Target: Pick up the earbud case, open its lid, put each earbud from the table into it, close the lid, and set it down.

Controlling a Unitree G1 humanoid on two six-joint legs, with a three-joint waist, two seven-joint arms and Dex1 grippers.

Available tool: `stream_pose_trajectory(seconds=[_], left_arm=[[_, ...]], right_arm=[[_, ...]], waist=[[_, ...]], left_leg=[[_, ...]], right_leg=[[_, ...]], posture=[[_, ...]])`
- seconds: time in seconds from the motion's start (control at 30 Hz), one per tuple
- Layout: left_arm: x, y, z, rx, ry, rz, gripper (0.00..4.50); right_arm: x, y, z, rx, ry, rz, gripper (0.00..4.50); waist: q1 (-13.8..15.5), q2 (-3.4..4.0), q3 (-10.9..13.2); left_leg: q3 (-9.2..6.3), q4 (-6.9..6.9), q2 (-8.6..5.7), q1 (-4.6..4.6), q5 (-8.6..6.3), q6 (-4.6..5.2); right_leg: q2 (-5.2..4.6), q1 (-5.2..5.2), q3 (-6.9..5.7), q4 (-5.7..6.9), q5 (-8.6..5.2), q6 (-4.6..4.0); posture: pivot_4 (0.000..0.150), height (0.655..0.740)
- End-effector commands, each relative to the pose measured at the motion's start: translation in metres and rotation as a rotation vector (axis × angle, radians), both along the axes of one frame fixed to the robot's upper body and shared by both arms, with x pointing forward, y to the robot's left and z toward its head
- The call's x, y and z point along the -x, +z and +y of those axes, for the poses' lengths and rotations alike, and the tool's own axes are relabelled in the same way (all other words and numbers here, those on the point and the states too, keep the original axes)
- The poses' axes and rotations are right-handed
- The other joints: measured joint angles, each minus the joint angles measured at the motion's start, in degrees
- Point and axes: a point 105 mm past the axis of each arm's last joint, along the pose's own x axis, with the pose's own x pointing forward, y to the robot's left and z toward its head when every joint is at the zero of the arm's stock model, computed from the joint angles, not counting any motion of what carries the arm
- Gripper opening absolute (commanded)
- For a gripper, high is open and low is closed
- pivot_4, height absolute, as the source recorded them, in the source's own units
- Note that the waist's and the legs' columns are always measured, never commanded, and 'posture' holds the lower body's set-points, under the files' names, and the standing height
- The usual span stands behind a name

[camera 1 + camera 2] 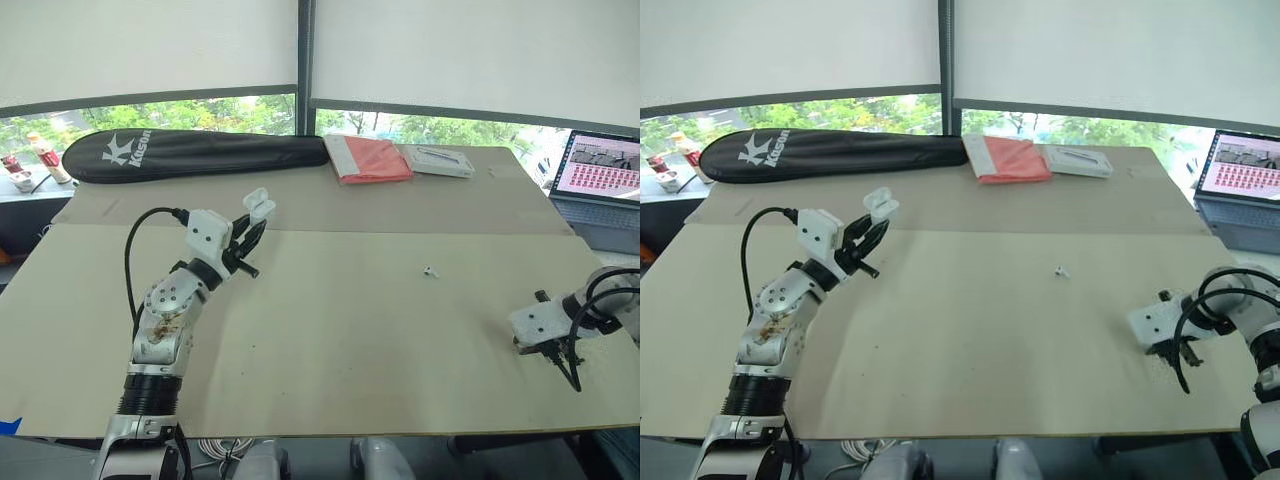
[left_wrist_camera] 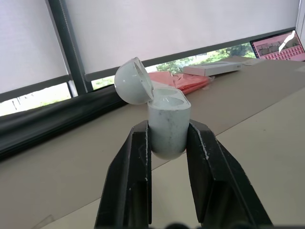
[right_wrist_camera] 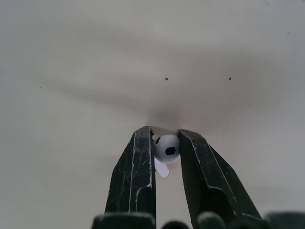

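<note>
The left tool (image 2: 168,131) is clamped on the lower body of the white earbud case (image 2: 168,117) and holds it upright in the air over the left side of the counter (image 1: 350,340). The case's lid (image 2: 133,81) is swung back on its hinge, so the case stands open. Over at the right near edge of the counter, the right tool (image 3: 165,132) points down close to the surface, its two fingers pinched on a white earbud (image 3: 167,149). A second earbud (image 1: 430,270) lies on the counter between the two arms, well apart from both. Along the far edge sit a black racket bag (image 1: 190,152), a red cloth (image 1: 368,158) and a flat white box (image 1: 438,160), with a laptop (image 1: 600,167) off to the right.
</note>
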Motion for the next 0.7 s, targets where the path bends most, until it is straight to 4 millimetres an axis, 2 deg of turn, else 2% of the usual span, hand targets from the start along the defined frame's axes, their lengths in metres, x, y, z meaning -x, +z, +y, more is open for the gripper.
stream_pose_trajectory(seconds=[0.03, 0.13, 0.17, 0.23, 0.3, 0.4, 0.47, 0.57, 0.7], left_arm=[[0.002, 0.016, -0.011, -0.003, -0.034, -0.065, 0.54], [0.001, 0.014, -0.021, 0.007, -0.061, -0.061, 0.54], [0.001, 0.013, -0.024, 0.014, -0.069, -0.058, 0.54], [0.0, 0.01, -0.034, 0.028, -0.091, -0.051, 0.54], [-0.001, 0.009, -0.043, 0.051, -0.106, -0.048, 0.54], [-0.001, 0.009, -0.056, 0.074, -0.129, -0.052, 0.54], [-0.001, 0.01, -0.064, 0.08, -0.143, -0.058, 0.54], [-0.006, 0.014, -0.073, 0.095, -0.147, -0.078, 0.54], [-0.01, 0.025, -0.08, 0.121, -0.146, -0.115, 0.54]], right_arm=[[-0.032, 0.032, 0.057, -0.317, -0.092, -0.104, 0.37], [-0.052, 0.076, 0.115, -0.659, -0.231, -0.161, 0.37], [-0.055, 0.09, 0.132, -0.759, -0.285, -0.162, 0.37], [-0.062, 0.119, 0.162, -0.972, -0.405, -0.17, 0.37], [-0.066, 0.147, 0.185, -1.176, -0.527, -0.142, 0.37], [-0.071, 0.185, 0.211, -1.458, -0.647, -0.141, 0.37], [-0.07, 0.194, 0.223, -1.558, -0.701, -0.126, 0.37], [-0.066, 0.199, 0.245, -1.66, -0.728, -0.12, 0.37], [-0.062, 0.198, 0.261, -1.691, -0.711, -0.162, 0.37]], waist=[[-0.7, 0.03, 0.0], [-0.9, 0.31, 0.1], [-0.7, 0.45, 0.1], [0.2, 0.52, 0.1], [0.9, 0.59, 0.1], [1.7, 0.63, 0.1], [2.0, 0.65, 0.1], [2.0, 0.67, 0.1], [1.6, 0.68, 0.1]], left_leg=[[0.01, -0.02, 0.05, 0.02, 0.0, -0.01], [0.01, -0.35, 0.14, 0.04, 0.12, -0.25], [0.01, -0.49, 0.11, -0.02, 0.18, -0.34], [-0.01, -0.56, 0.02, -0.58, 0.32, -0.54], [0.05, -0.55, 0.0, -1.09, 0.53, -0.88], [-0.09, -0.57, 0.04, -1.49, 0.78, -1.24], [-0.15, -0.53, 0.03, -1.69, 0.79, -1.15], [-0.19, -0.5, -0.08, -1.81, 0.76, -0.89], [-0.09, -0.29, -0.23, -1.84, 0.62, -0.61]], right_leg=[[-0.02, -0.03, 0.0, 0.02, 0.01, -0.01], [-0.17, -0.21, 0.0, 0.09, 0.08, 0.04], [-0.14, -0.38, -0.01, 0.15, 0.25, 0.32], [-0.1, -1.18, -0.03, 0.69, 0.25, 0.31], [-0.13, -2.0, -0.14, 1.06, 0.21, 0.17], [-0.05, -2.31, -0.58, 1.02, 0.27, 0.04], [-0.11, -2.33, -0.85, 1.01, 0.29, 0.02], [-0.34, -2.19, -1.36, 0.99, 0.34, -0.02], [-0.34, -2.05, -1.51, 0.92, 0.36, 0.07]], posture=[[0.15, 0.74], [0.15, 0.74], [0.15, 0.74], [0.15, 0.74], [0.15, 0.74], [0.15, 0.74], [0.15, 0.74], [0.15, 0.74], [0.15, 0.74]])
